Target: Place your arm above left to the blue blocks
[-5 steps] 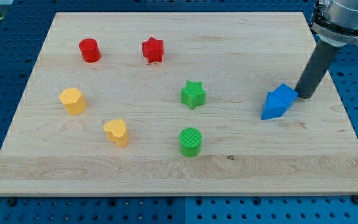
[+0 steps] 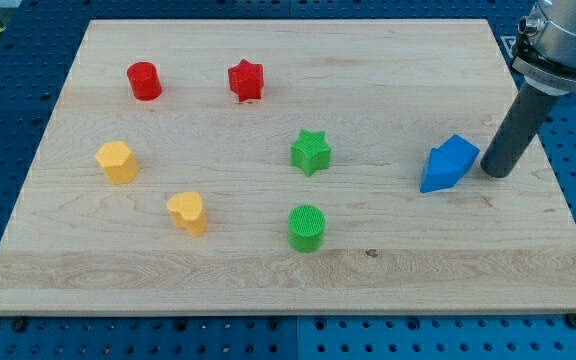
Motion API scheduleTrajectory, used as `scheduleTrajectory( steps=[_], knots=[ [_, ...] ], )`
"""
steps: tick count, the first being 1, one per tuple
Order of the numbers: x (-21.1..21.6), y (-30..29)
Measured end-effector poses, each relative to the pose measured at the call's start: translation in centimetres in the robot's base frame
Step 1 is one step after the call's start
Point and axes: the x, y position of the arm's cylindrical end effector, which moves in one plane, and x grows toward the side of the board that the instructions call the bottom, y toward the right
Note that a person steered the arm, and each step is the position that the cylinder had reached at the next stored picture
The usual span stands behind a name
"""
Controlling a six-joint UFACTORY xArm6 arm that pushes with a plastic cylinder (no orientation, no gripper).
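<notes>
Your rod's tip (image 2: 495,173) on the worktop (image 2: 388,60) near its right edge, just right of the blue blocks (image 2: 448,163), no pincer for you to read.

A pale wooden worktop (image 2: 388,60) with a visible lengthwise grain and a smooth, matt finish is seen, laid on a blue perforated metal-looking base (image 2: 8,90) with a slight sheen. The small coloured blocks look like matt plastic: fine ridged lines are visible on the top of the green plastic cylinder (image 2: 307,227), while the blue plastic blocks (image 2: 448,163), angular and pressed together, show flat, dull faces. The red plastic star (image 2: 246,80) and the yellow plastic blocks (image 2: 117,162) appear equally unglossy. The dark straight rod is smooth and dull down to my tip (image 2: 496,173), and a greyish, metallic-looking collar (image 2: 566,40) is seen above it.
</notes>
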Motion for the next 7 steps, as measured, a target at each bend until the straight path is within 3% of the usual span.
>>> scheduleTrajectory(
  steps=[3, 5, 7],
  knots=[
    [-9.0, -1.8],
    [-9.5, -5.9],
    [-9.5, -6.3]
  ],
)
